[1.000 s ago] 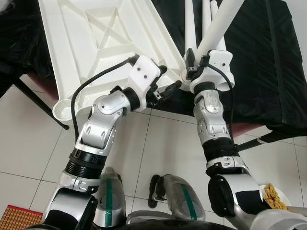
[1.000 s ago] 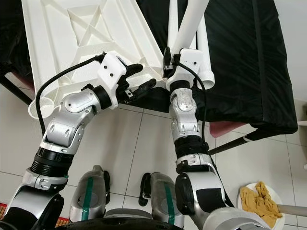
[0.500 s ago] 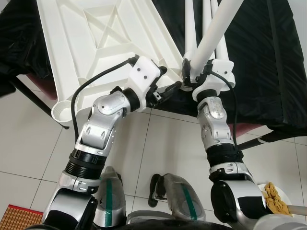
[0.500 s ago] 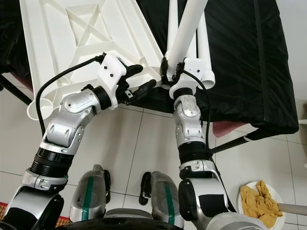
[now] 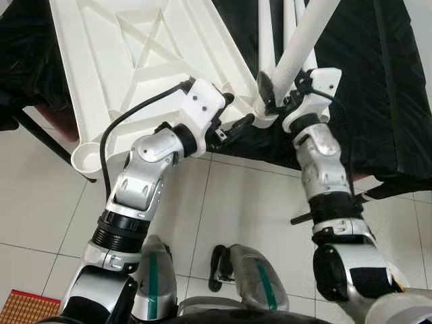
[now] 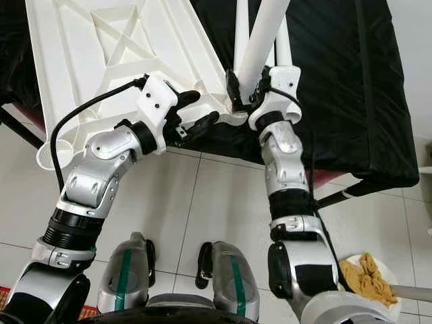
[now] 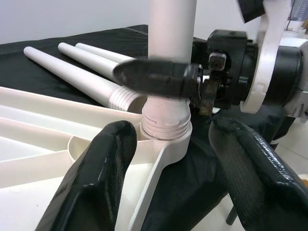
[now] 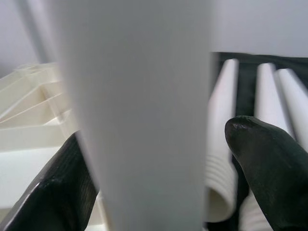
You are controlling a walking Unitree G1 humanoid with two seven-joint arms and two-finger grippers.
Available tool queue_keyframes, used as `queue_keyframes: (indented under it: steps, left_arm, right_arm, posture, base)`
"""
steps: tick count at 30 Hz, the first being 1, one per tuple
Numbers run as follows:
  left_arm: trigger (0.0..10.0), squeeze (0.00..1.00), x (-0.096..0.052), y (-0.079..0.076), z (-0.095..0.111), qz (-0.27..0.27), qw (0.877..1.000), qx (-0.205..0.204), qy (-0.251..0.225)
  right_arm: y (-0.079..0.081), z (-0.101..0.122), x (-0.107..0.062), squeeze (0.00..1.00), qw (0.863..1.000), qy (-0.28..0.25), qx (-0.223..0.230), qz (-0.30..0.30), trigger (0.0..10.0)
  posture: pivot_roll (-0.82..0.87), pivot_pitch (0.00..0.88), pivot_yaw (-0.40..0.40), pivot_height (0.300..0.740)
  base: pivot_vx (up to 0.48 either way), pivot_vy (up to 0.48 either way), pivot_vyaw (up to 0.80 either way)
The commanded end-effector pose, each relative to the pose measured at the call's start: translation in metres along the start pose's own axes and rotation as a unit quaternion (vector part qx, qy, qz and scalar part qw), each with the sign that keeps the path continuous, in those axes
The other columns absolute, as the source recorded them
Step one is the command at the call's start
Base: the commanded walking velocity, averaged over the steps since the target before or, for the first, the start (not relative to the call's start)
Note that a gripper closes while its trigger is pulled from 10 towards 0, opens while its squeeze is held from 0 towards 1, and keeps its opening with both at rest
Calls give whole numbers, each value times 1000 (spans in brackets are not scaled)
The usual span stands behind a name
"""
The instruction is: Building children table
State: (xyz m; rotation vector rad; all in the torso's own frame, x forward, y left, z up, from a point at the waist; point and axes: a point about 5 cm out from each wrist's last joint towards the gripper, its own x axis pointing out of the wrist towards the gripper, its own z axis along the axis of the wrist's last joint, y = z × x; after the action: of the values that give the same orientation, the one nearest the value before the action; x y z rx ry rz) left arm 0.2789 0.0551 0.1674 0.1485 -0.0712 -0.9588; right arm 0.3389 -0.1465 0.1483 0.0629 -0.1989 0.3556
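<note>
An upside-down white table top lies on a black-covered surface. A white table leg stands tilted in the top's near corner socket, its threaded end seated there. My right gripper is open around this leg just above the socket, one finger wrapping its front. My left gripper is open beside the same corner, its fingers either side of the socket without touching it. In the right wrist view the leg is between the fingertips.
Several loose white legs lie on the black cloth behind the socket. A black stand leg slants over the tiled floor at left. A plate with yellow-brown cloth is at lower right, a red mat at lower left.
My right wrist has swung round the leg from below it to its right side, and the forearm has shifted right. The left arm has stayed in place.
</note>
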Motion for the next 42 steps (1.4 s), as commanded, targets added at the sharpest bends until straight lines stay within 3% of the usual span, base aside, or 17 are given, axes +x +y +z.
queue_keyframes:
  steps: [1, 7, 13, 24, 25, 26, 27, 28, 42]
  left_arm:
    - [10000, 0, 1, 2, -1, 32, 1000, 1, 1]
    - [10000, 0, 1, 3, 1, 32, 999, 4, 0]
    - [10000, 0, 1, 4, 1, 32, 999, 6, 0]
    - [10000, 0, 0, 4, 1, 34, 999, 6, 1]
    - [10000, 0, -1, 5, 1, 35, 999, 6, 1]
    - [10000, 0, -1, 5, 1, 36, 999, 6, 1]
    - [10000, 0, -1, 5, 1, 36, 999, 6, 1]
    - [10000, 0, -1, 5, 1, 36, 999, 6, 2]
    - [10000, 0, -2, 5, 2, 37, 999, 5, 2]
  right_arm:
    - [-3, -2, 0, 0, 1000, 9, -1, 18, 10000]
    - [-9, -4, 5, 0, 994, 35, -11, 108, 10000]
    - [-15, -2, 9, 0, 987, 45, -13, 151, 10000]
    - [-25, -2, 16, 0, 985, 60, -18, 159, 10000]
    - [-27, -4, 15, 0, 986, 66, -24, 153, 9020]
    - [-28, -5, 15, 0, 986, 71, -28, 148, 4118]
    - [-28, -5, 15, 0, 986, 71, -28, 148, 4118]
    - [-30, -7, 14, 0, 986, 76, -28, 142, 0]
    - [-36, -9, 9, 0, 987, 73, -26, 140, 0]
  posture:
    - [54, 23, -81, 740]
    - [60, 13, -79, 740]
    - [62, 11, -75, 740]
    - [72, 23, -74, 740]
    - [75, 26, -75, 740]
    - [75, 26, -75, 740]
    - [75, 26, -75, 740]
    - [77, 29, -75, 740]
    - [66, 37, -69, 740]
  base:
    - [0, 0, 0]
    - [0, 0, 0]
    - [0, 0, 0]
    - [0, 0, 0]
    - [0, 0, 0]
    - [0, 0, 0]
    - [0, 0, 0]
    - [0, 0, 0]
    - [0, 0, 0]
